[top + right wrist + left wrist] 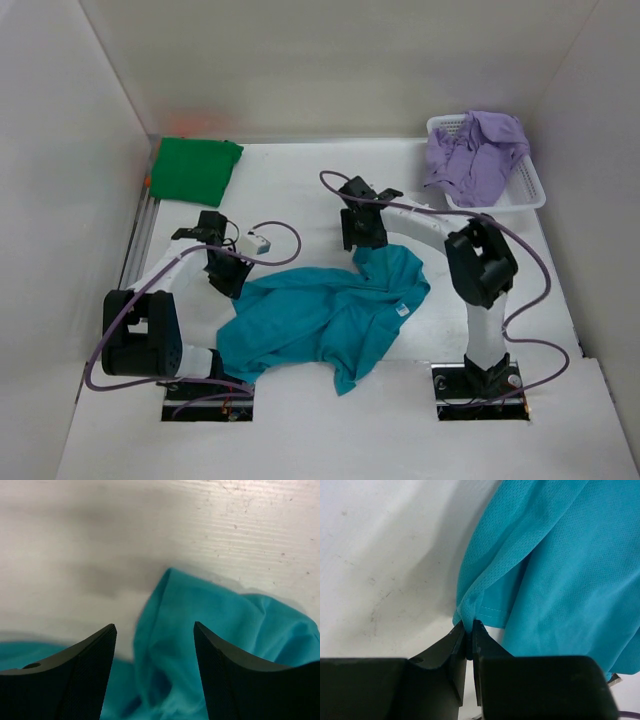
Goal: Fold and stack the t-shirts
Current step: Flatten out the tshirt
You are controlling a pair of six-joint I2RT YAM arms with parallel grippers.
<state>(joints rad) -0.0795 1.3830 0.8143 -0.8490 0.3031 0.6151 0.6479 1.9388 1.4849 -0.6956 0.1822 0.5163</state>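
Observation:
A teal t-shirt (330, 310) lies crumpled on the white table between the arms. My left gripper (232, 283) is shut on the shirt's left hem; in the left wrist view the fingertips (468, 630) pinch a fold of teal cloth (560, 570). My right gripper (362, 240) hangs open over the shirt's far corner, and a raised ridge of teal cloth (235, 625) lies below the gap between its jaws (155, 630), untouched. A dark green t-shirt (195, 168) lies folded at the back left. A lavender t-shirt (475, 155) is heaped in the basket.
The white lattice basket (530, 190) stands at the back right corner. White walls close the table on three sides. A thin orange sliver (147, 182) shows at the green shirt's left edge. Purple cables loop beside both arms.

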